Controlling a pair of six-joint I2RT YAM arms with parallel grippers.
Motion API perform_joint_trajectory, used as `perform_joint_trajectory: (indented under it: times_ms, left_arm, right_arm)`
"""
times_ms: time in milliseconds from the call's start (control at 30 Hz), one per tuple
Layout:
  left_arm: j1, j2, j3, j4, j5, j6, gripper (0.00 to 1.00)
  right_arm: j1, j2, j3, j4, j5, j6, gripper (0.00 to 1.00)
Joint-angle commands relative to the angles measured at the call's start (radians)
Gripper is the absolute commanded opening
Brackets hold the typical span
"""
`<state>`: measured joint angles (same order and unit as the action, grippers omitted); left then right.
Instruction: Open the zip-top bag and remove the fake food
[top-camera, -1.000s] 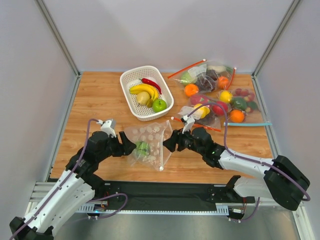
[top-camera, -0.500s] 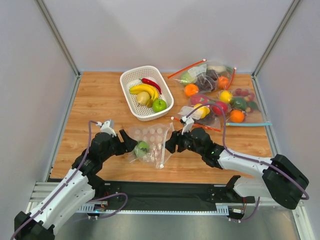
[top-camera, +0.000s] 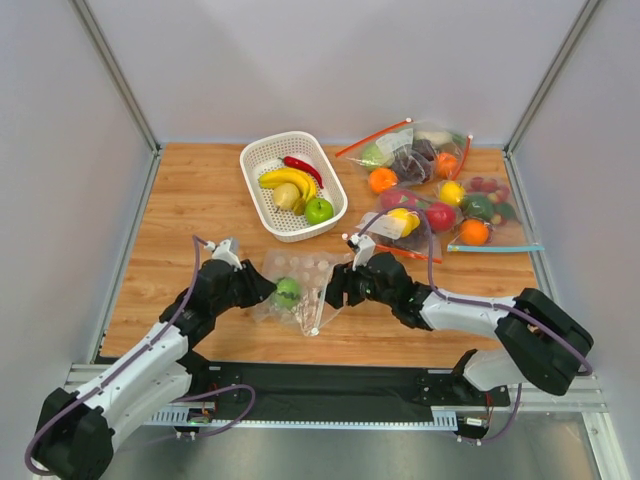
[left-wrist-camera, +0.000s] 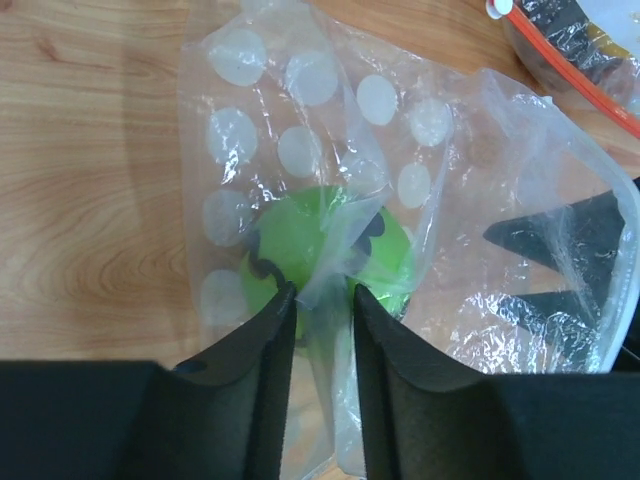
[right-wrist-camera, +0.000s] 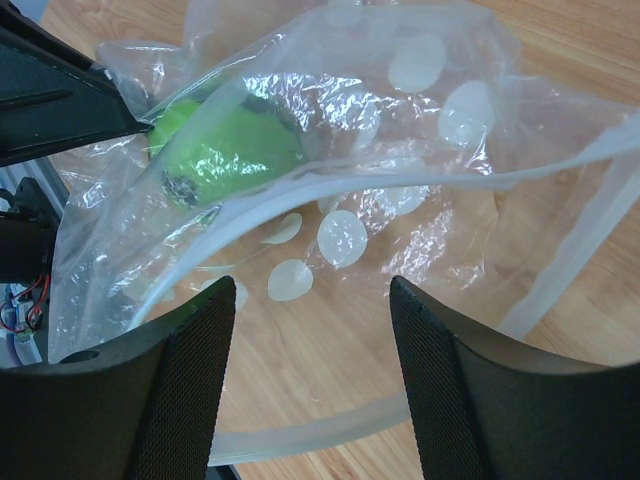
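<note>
The zip-top bag (top-camera: 300, 290) lay crumpled on the wooden table (top-camera: 190, 200) near its front edge, between the two arms and just in front of the white basket (top-camera: 262, 160). The left gripper (top-camera: 262, 292) was at the bag's left side. In the left wrist view its fingers (left-wrist-camera: 250, 370) stood narrow, pinching a fold of the dotted plastic (left-wrist-camera: 330, 150) between them. A green striped watermelon sat inside the bag right beyond the fingertips, pressed against the film. The right gripper (top-camera: 335, 290) was at the bag's right edge with its jaws spread wide. From its wrist camera the bag's mouth (right-wrist-camera: 400, 150) gaped open towards it, the thick zip rim curving across between the two fingers (right-wrist-camera: 185, 390), and the green watermelon (right-wrist-camera: 225, 150) showed deep inside at the far end. Whether those fingers touched the plastic could not be told, as the rim may only have passed in front of them. In the basket lay a banana (top-camera: 285, 178), a red chili pepper (top-camera: 303, 168), a yellowish round fruit (top-camera: 287, 196) and a green apple (top-camera: 319, 210). Several undotted bags (top-camera: 440, 190) of mixed fruit were heaped at the table's far right, the nearest close beside the dotted one.
</note>
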<state>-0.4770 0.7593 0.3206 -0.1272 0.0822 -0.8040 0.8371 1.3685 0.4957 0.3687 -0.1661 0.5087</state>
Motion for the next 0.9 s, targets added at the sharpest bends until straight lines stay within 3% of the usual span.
perform_joint_trajectory:
  times_ms: [0, 67, 267, 467, 867]
  left_arm:
    - [0.006, 0.044, -0.023, 0.058, 0.017, 0.015, 0.34]
    - [0.006, 0.067, -0.029, 0.086, 0.03, 0.019, 0.26]
    - [0.006, 0.182, -0.045, 0.178, 0.06, 0.022, 0.18]
    - [0.005, 0.251, -0.031, 0.239, 0.108, 0.016, 0.14]
    - [0.005, 0.241, -0.034, 0.236, 0.116, 0.017, 0.11]
  right_arm:
    - [0.013, 0.038, 0.06, 0.087, -0.021, 0.001, 0.65]
    - [0.017, 0.055, 0.069, 0.098, -0.019, 0.002, 0.66]
    - [0.02, 0.084, 0.109, 0.107, -0.013, -0.001, 0.68]
    - [0.042, 0.139, 0.171, 0.07, -0.004, -0.029, 0.72]
    - [0.168, 0.176, 0.268, -0.155, 0.102, -0.099, 0.78]
